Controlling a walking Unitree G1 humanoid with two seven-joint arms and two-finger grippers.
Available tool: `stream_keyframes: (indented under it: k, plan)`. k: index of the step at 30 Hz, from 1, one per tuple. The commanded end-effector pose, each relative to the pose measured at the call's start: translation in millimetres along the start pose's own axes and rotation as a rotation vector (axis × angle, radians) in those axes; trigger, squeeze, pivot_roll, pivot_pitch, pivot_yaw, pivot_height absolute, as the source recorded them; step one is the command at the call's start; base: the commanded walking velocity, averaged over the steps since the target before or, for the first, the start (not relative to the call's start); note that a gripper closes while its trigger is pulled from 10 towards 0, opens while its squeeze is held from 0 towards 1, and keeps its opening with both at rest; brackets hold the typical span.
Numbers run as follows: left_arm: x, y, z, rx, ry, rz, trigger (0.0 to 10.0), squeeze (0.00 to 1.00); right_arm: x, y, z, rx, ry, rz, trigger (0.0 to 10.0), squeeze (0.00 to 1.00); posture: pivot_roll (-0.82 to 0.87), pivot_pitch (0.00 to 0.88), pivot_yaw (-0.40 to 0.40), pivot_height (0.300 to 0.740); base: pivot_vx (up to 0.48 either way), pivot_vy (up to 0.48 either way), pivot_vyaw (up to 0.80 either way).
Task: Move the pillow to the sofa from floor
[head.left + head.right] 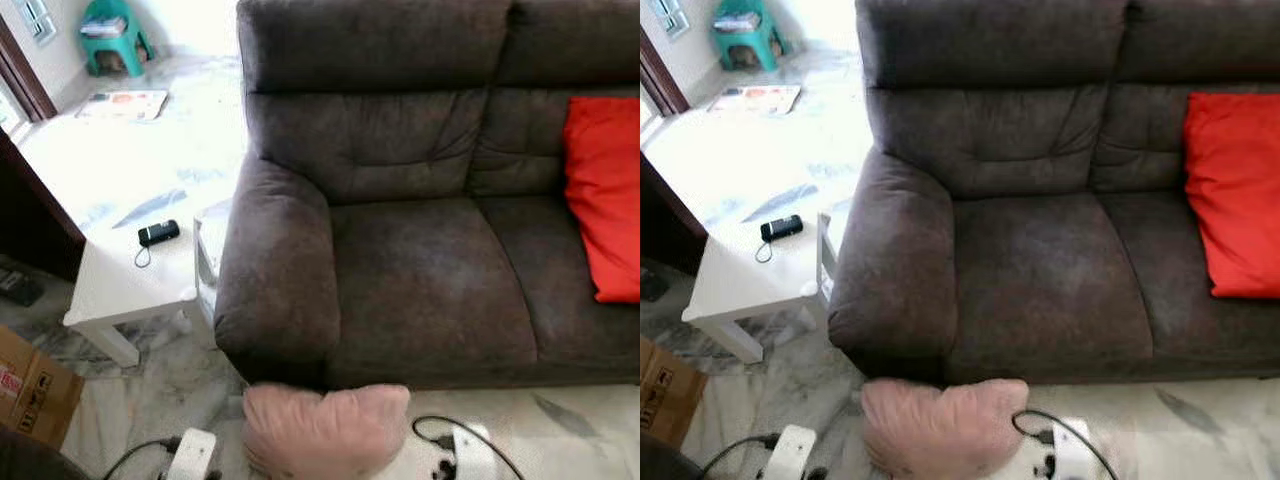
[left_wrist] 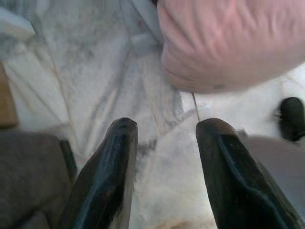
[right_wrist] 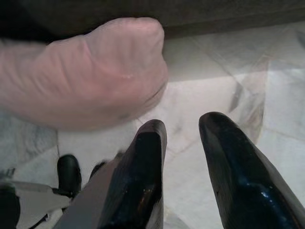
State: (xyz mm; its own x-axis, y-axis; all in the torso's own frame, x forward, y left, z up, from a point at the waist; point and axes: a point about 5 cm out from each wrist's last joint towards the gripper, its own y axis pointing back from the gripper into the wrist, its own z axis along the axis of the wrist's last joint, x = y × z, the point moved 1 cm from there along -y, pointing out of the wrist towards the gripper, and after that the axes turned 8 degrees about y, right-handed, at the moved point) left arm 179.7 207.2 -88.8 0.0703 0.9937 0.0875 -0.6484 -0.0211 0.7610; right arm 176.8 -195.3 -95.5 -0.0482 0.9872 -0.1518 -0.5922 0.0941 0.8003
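Soft pink pillow (image 1: 325, 428) lies on the marble floor (image 1: 570, 425) against the dark brown fabric sofa (image 1: 420, 280), between the left pincer (image 2: 164, 143) and right pincer (image 3: 183, 138) (both released, fingers spread).

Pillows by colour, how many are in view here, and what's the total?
Pink fabric pillow, on the marble floor in front of the dark brown sofa: 1
Red fabric pillow, leaning on the sofa's seat: 1
Total: 2
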Motion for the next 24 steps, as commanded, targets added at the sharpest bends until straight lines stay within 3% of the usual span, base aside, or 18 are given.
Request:
stream_keyframes:
  k: [1,16,19,20,23,24]
  plan:
    - [-5.2,-0.2,-2,0.007,-0.005,-0.010,10.0,0.00,-6.5,1.4,-6,0.013,0.005,-0.013,10.0,0.00,0.04,0.074,0.012,0.740,0.285,0.000,0.00]
    - [-1.6,-2.1,8,-0.028,-0.019,0.005,10.0,0.00,-6.6,0.5,1,-0.021,0.025,-0.002,10.0,0.00,0.04,0.072,0.007,0.740,0.000,0.000,0.00]
    - [2.4,-2.5,16,-0.082,0.050,0.048,10.0,0.00,-6.6,-1.0,12,-0.071,0.025,0.004,10.0,0.00,0.03,0.074,0.003,0.740,0.000,0.000,0.00]
    - [7.1,-3.0,26,-0.142,0.110,0.078,10.0,0.00,-7.9,-1.7,22,-0.118,0.003,0.006,10.0,0.00,0.04,0.076,0.000,0.740,0.000,0.000,0.00]
    - [12.7,-3.0,41,-0.228,0.151,0.110,10.0,0.00,-11.1,-2.1,34,-0.183,-0.022,0.002,10.0,0.00,0.04,0.077,-0.002,0.740,0.000,0.000,0.00]
    - [17.2,-1.6,60,-0.334,0.161,0.131,10.0,0.00,-15.2,-1.6,50,-0.267,-0.047,-0.002,10.0,0.00,0.04,0.076,-0.006,0.740,0.000,0.000,0.00]
